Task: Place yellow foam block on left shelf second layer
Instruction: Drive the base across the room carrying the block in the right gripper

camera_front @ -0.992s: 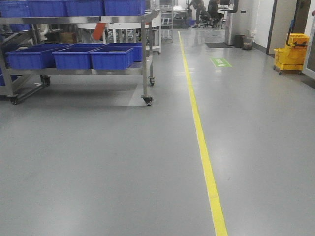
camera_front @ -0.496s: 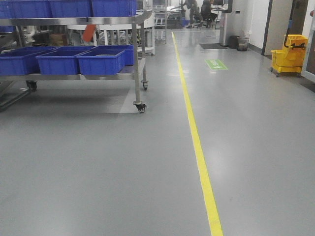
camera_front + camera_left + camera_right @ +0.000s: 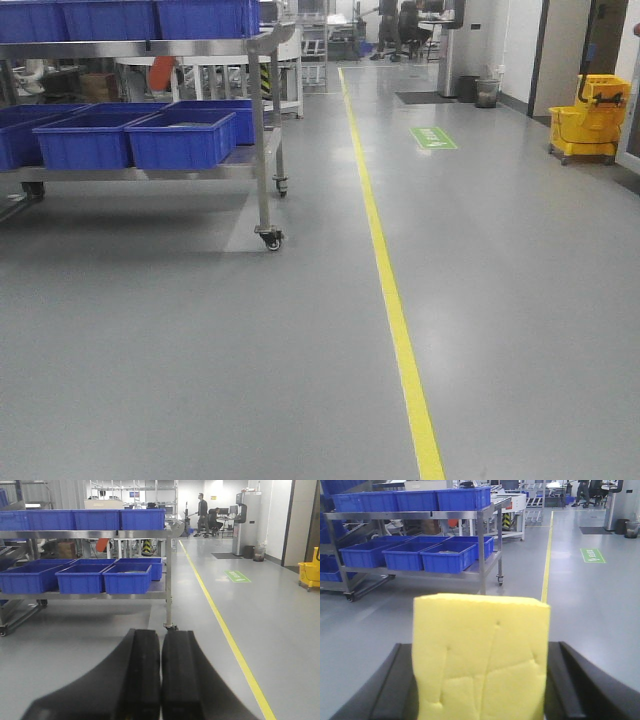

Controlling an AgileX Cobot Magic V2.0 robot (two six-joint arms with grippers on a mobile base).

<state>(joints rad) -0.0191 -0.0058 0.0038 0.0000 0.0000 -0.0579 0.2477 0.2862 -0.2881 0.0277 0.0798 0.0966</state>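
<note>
Steel racking on castors, the left shelf [image 3: 482, 555], is the largest thing in play. It stands ahead of the right gripper [image 3: 480, 690] and off to its left, well apart from it across bare grey floor. Rows of blue bins [image 3: 445, 555] fill its top level and the deck below. From here I cannot tell where a free spot sits on the second layer. A yellow floor line [image 3: 385, 290] runs away ahead, just right of the rack's near corner post.

The yellow foam block [image 3: 480, 655] is not on the floor or the rack. It is clamped in the right claw, with a dark finger pressing each side, and fills the lower middle of the right wrist view. Its broad, creased face is turned back toward the wrist and its top edge is almost level, dipping a little to the right. It looks close to square, so no long axis stands out. Its far face points straight ahead, at the rack's right end rather than past it.

The left gripper [image 3: 161, 645] is clenched on nothing, its two pads pressed flat together. The rack likewise lies ahead and left of it.

By my reading, the carrying arm is the one that matters. The placing will call for closing the gap and swinging left, so the block meets the deck squarely.
</note>
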